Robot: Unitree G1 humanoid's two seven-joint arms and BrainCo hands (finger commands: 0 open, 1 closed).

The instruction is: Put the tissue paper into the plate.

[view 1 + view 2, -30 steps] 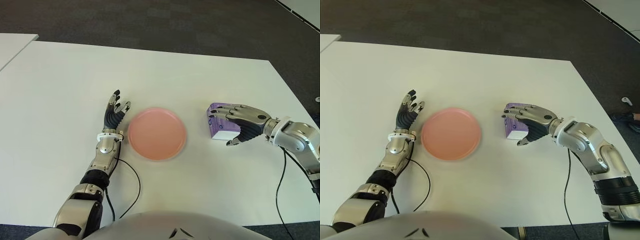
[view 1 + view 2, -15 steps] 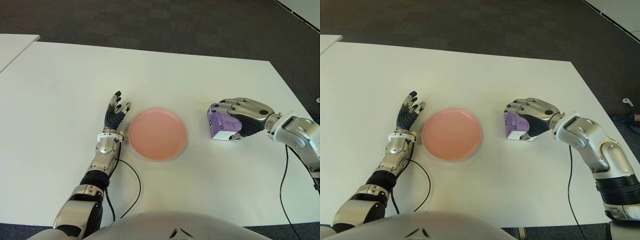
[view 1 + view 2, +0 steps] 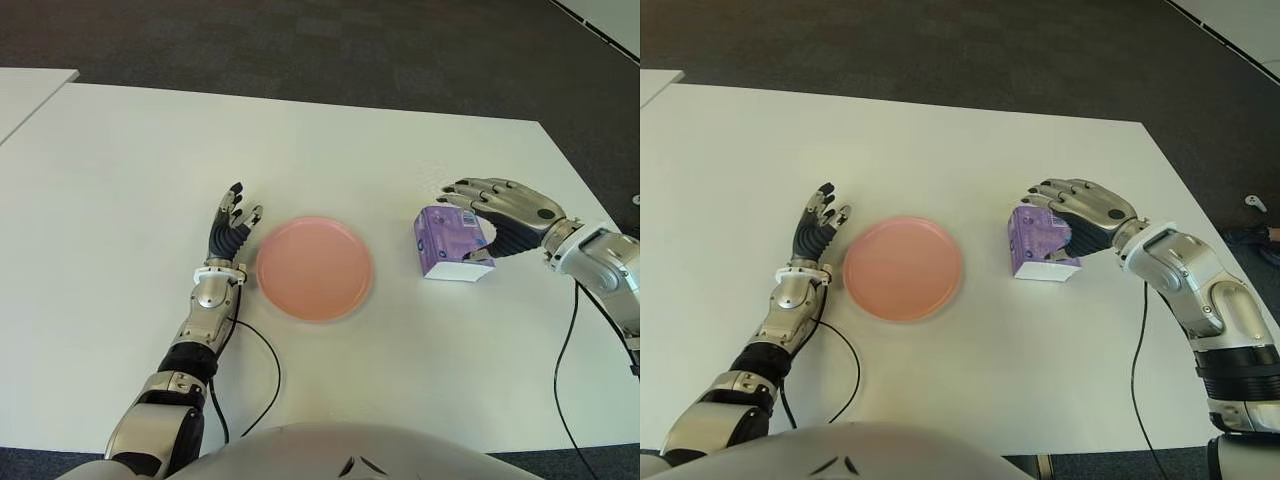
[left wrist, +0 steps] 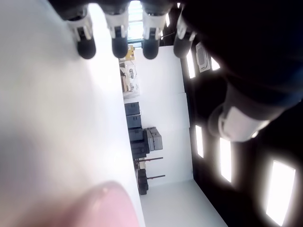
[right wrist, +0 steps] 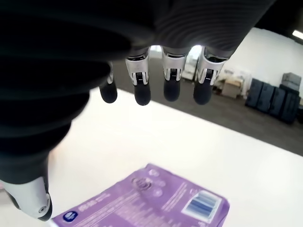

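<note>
1. The purple tissue pack (image 3: pixel 452 243) sits on the white table (image 3: pixel 120 180), well to the right of the pink plate (image 3: pixel 315 267).
2. To grip well, the right hand (image 3: pixel 498 214) should lower and close around the pack's sides.
3. The right hand hovers over the pack's far-right edge, fingers spread, holding nothing.
4. The left hand (image 3: pixel 231 230) shows just left of the plate, fingers extended, empty.

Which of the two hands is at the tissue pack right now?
The right hand, arched open over the purple tissue pack without gripping it. The left hand shows open just left of the pink plate, far from the pack.
</note>
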